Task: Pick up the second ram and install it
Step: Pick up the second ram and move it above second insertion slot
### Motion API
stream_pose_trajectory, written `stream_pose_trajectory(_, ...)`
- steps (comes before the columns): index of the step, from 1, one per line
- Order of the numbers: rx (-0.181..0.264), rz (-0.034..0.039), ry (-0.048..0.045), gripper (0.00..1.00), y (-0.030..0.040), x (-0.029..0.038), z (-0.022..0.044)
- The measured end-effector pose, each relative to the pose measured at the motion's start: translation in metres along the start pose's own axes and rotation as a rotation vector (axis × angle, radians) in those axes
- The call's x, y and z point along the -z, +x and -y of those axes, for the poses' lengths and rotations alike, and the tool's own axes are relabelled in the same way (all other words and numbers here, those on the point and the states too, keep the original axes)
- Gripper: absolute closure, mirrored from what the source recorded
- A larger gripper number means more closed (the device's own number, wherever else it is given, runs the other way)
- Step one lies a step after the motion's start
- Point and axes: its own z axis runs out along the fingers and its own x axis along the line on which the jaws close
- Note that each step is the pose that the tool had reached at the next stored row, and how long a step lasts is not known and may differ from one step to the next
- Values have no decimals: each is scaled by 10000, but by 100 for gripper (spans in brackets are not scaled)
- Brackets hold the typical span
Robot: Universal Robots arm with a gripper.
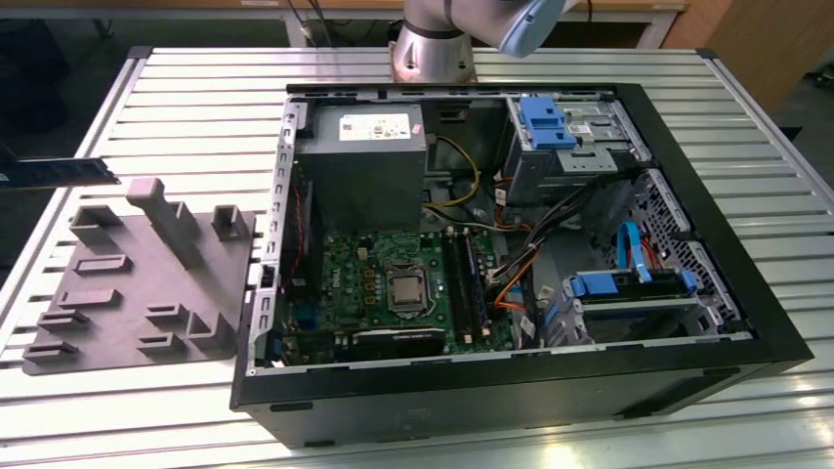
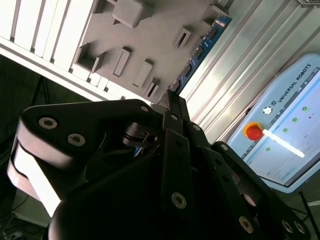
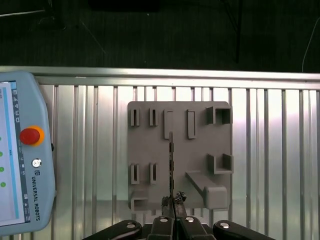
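In the first wrist view my gripper (image 3: 173, 201) is shut on the second ram (image 3: 171, 160), a thin dark stick seen edge-on. It hangs over the grey moulded tray (image 3: 200, 145). The second wrist view shows the same ram (image 2: 202, 50) reaching out from the gripper (image 2: 172, 100) above the tray (image 2: 160, 30). In the exterior view the ram (image 1: 59, 172) hangs level in the air at the far left, above and beyond the tray (image 1: 144, 293). The black motherboard slots (image 1: 463, 283) lie inside the open computer case (image 1: 729, 322), well to the exterior view's right of the ram.
A teach pendant (image 3: 20, 165) lies on the slatted metal table (image 3: 280, 150) beside the tray. The arm's base (image 1: 437, 44) stands behind the case. Cables, a power supply (image 1: 358, 156) and blue drive brackets (image 1: 548, 122) crowd the case's inside.
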Motion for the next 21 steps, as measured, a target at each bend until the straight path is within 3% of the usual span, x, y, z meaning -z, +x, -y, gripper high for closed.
stream_pose_trajectory(21,0,2,0,89,-1,2,133)
